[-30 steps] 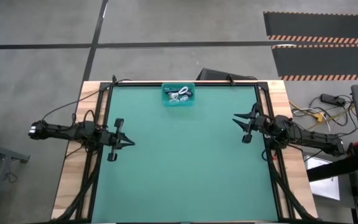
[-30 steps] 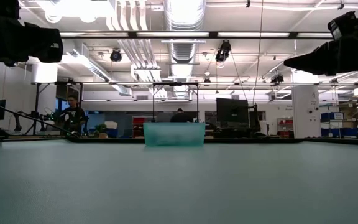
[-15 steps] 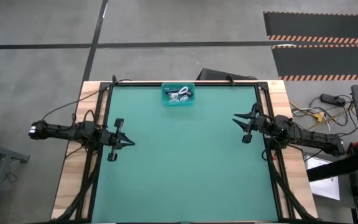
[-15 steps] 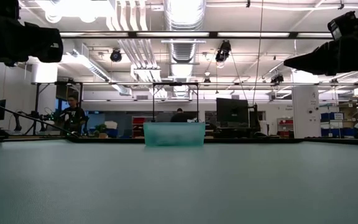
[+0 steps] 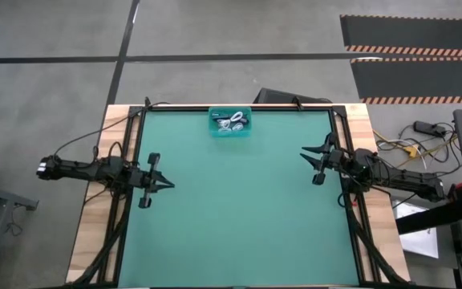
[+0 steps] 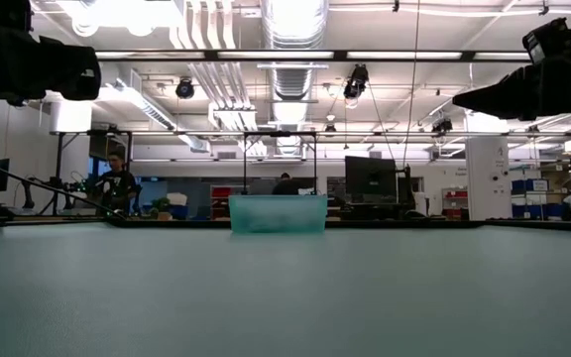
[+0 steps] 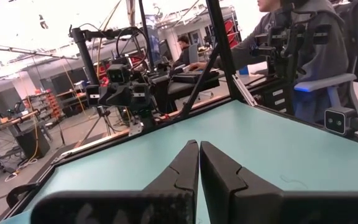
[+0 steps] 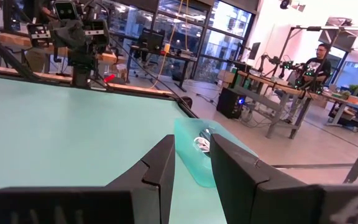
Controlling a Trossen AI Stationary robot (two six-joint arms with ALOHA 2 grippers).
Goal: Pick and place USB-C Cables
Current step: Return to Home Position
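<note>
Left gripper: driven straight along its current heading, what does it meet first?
Bare mat looks free ahead of the left gripper; the bin sits off to one side. First in line is probably the right arm opposite, though it may lie slightly off-line.

Top centre of the high view: the USB-C Cables in the green bin are too small to count (a pale tangle, something dark). In the low view, mid-frame, the bin's frosted wall hides them. The left wrist view's edge cuts off a seated person.
</note>
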